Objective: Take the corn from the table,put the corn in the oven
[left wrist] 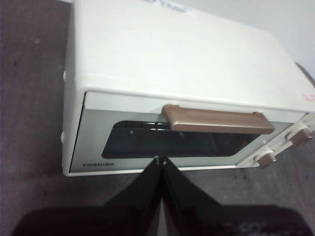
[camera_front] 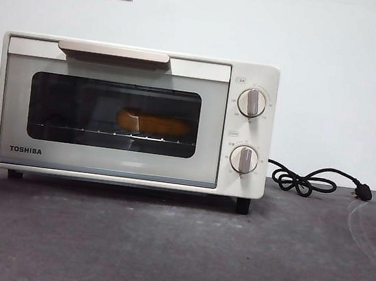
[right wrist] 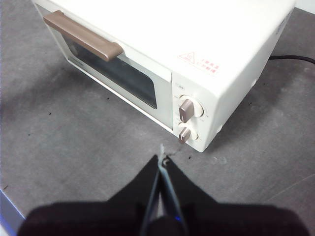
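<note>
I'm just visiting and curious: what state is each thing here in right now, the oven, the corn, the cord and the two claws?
oven: door closed, standing on the table.
corn: inside the oven, lying on the rack behind the glass.
power cord: unplugged, coiled on the table.
left gripper: shut, holding nothing.
right gripper: shut, holding nothing.

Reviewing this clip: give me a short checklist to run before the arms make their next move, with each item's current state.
1. Corn inside the oven, on the rack behind the glass: ok.
2. Oven door shut, handle up: ok.
3. Left end effector shut, holding nothing, clear of the door: ok.
4. Right end effector shut, holding nothing, above the table off the knob corner: ok.
5. Power cord unplugged, lying on the table: ok.
6. Knob settings: cannot tell.
</note>
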`<action>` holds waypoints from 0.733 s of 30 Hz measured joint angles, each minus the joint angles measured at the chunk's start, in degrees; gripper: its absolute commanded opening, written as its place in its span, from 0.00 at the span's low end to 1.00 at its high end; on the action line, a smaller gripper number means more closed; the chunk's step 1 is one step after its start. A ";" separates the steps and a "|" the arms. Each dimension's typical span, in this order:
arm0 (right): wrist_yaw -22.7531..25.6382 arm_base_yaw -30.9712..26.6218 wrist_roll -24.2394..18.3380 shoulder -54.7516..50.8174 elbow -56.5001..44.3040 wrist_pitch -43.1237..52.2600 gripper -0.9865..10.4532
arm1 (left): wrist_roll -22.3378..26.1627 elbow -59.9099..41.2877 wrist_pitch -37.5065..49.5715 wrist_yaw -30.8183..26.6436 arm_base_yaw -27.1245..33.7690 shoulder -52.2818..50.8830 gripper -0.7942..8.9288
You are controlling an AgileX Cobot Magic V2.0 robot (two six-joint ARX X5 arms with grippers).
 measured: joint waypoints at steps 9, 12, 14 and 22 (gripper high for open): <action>0.04 0.00 0.00 0.00 0.00 0.00 0.07 | 0.02 0.00 -0.07 -1.90 -0.37 0.79 0.08; 0.04 0.00 0.00 0.00 0.00 -0.02 0.07 | 1.09 0.00 0.50 -3.41 -0.31 -2.73 0.08; 0.07 0.00 0.00 0.00 0.00 -0.02 0.07 | 1.70 0.00 2.38 -3.85 -0.31 -5.46 0.08; 0.07 0.00 0.00 0.00 0.02 -0.02 0.07 | 11.19 0.02 12.35 -3.61 0.59 -14.08 0.08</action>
